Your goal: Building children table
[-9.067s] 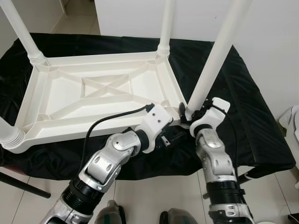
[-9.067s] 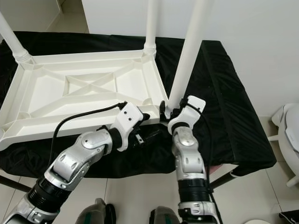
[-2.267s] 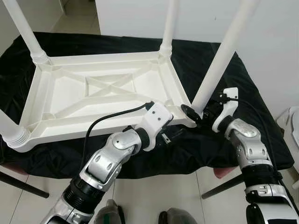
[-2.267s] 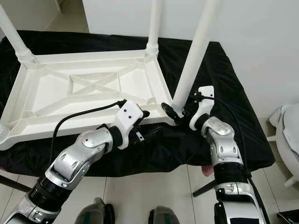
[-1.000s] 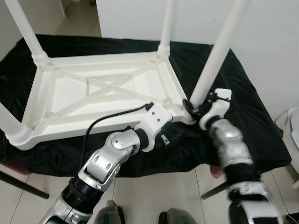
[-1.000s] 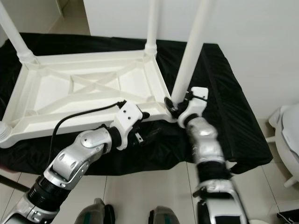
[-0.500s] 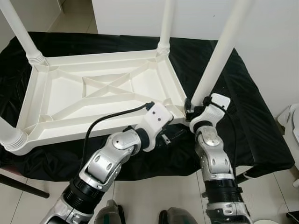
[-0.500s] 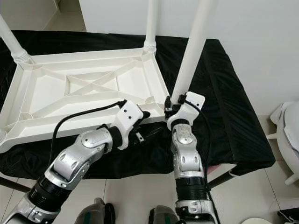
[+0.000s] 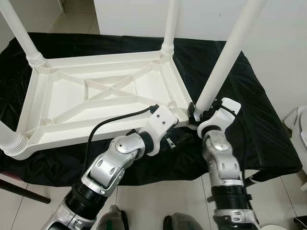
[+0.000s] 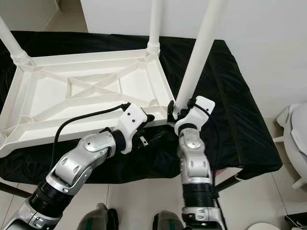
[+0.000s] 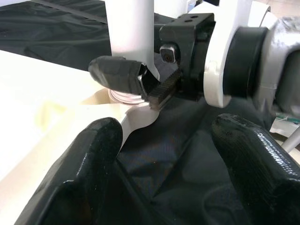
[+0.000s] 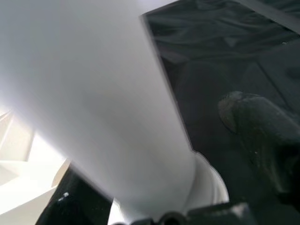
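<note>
A white plastic children's table (image 9: 72, 128) lies upside down on a black cloth, its legs pointing up. My right gripper (image 9: 194, 115) is open around the base of the near right leg (image 9: 225, 52), where the leg meets the corner socket. In the right wrist view the leg (image 12: 93, 93) sits between the fingers (image 12: 262, 131). My left gripper (image 9: 181, 139) is open, just in front of the table's near edge beside that corner, with nothing held. In the left wrist view its two black fingers (image 11: 93, 164) frame the right gripper's finger (image 11: 119, 75) across the leg base.
Three other legs stand up: far right (image 9: 170, 24), far left (image 9: 21, 33) and near left (image 9: 7, 136). The black cloth (image 9: 268, 129) drapes over a support whose dark leg (image 9: 24, 189) slants to the tiled floor. A white object (image 9: 301, 125) stands at the far right.
Over the last second my right forearm has barely moved, the gripper staying around the leg. The left arm has held still.
</note>
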`<state>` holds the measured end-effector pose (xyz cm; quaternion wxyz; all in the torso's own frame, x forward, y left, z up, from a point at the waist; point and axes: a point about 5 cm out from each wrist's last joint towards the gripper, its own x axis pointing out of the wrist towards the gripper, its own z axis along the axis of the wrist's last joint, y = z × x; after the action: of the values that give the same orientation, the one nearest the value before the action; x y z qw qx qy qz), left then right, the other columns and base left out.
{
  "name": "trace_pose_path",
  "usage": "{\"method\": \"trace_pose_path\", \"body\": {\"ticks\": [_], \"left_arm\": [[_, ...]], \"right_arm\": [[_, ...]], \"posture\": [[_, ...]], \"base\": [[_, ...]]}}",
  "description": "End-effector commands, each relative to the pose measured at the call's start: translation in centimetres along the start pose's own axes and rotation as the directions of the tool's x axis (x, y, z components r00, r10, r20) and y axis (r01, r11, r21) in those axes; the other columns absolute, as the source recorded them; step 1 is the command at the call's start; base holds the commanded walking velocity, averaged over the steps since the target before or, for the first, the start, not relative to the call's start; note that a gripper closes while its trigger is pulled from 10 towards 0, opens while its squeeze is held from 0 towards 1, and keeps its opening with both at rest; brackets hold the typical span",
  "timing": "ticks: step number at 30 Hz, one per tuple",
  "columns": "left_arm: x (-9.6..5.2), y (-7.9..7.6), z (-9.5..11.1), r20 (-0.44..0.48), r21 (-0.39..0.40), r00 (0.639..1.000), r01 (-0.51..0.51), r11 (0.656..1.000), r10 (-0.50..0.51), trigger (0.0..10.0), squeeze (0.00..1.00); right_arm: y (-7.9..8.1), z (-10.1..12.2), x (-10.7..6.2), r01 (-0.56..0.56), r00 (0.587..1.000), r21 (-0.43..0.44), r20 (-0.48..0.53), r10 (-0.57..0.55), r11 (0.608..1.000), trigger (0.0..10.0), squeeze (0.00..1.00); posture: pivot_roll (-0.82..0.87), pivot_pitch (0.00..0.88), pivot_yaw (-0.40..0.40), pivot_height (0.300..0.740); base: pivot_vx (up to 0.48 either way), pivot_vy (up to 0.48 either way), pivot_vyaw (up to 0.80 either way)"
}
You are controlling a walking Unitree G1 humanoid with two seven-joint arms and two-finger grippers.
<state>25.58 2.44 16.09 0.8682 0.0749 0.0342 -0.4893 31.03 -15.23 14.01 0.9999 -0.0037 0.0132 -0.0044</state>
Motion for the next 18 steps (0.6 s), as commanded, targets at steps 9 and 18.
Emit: {"method": "trace_pose_path", "body": {"ticks": [9, 18], "left_arm": [[0.1, -0.1, 0.0, -0.009, 0.000, 0.999, 0.044, 0.999, -0.044, 10.0, 0.00], [-0.1, 0.3, 0.2, -0.007, 0.010, 0.999, 0.033, 0.999, -0.033, 10.0, 0.00]], "right_arm": [[-1.2, 0.3, 1.3, -0.439, 0.897, -0.106, 0.002, 0.442, 0.892, 10.0, 0.00], [-2.4, -0.7, 2.7, -0.574, 0.818, -0.193, -0.090, 0.568, 0.796, 10.0, 0.00]], "posture": [[-0.17, 0.036, 0.009, 0.740], [-0.15, 0.027, 0.004, 0.740]], "base": [[0.000, 0.000, 0.00], [0.000, 0.000, 0.00]]}}
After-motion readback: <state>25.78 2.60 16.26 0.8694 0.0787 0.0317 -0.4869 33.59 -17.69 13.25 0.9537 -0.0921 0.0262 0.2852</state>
